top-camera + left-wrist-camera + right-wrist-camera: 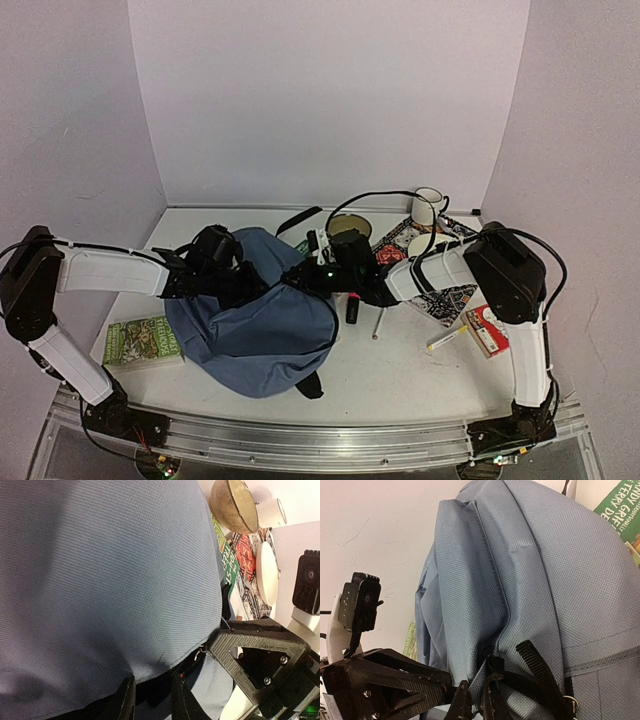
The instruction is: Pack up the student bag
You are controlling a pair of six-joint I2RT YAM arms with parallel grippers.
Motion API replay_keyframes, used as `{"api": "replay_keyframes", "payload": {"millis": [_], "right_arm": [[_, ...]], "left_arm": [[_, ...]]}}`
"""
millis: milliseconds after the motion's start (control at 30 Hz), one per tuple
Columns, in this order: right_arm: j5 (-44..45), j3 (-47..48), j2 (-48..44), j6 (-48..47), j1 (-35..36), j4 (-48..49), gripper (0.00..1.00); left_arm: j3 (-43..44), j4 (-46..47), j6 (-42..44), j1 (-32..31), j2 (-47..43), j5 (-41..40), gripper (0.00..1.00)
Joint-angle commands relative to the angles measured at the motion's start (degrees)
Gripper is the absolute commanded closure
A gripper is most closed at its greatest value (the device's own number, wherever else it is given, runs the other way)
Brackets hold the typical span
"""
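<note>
The student bag (255, 325) is a slate-blue backpack lying left of the table's middle. My left gripper (243, 284) is at its upper left. In the left wrist view its fingers (125, 702) are narrowly apart, at the bag's black zip edge (155, 682). My right gripper (300, 278) meets the bag from the right. In the right wrist view it (476, 702) is shut, pinching a fold of blue fabric beside a black strap (540, 672). The bag (530, 570) fills that view. The two grippers sit close together at the bag's top edge.
A green book (143, 340) lies left of the bag. Behind and to the right are a bowl (348, 226), a white mug (427, 207), a white plate (266, 572), patterned books (445, 300), a red and black marker (352, 308), pens (447, 338) and a red card (487, 330).
</note>
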Motion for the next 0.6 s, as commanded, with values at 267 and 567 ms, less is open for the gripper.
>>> {"api": "replay_keyframes", "payload": {"millis": [267,567], "right_arm": [[-3.13,1.45,-4.21,0.40,0.80,6.35,1.00],[-3.09,1.06,-4.52,0.31,0.78,6.35,1.00]], "left_arm": [[0.40,9.24,-3.61,0.05,-0.75,8.63,0.75],[-0.92,6.16,-2.56,0.05,-2.49,2.46,0.75]]}}
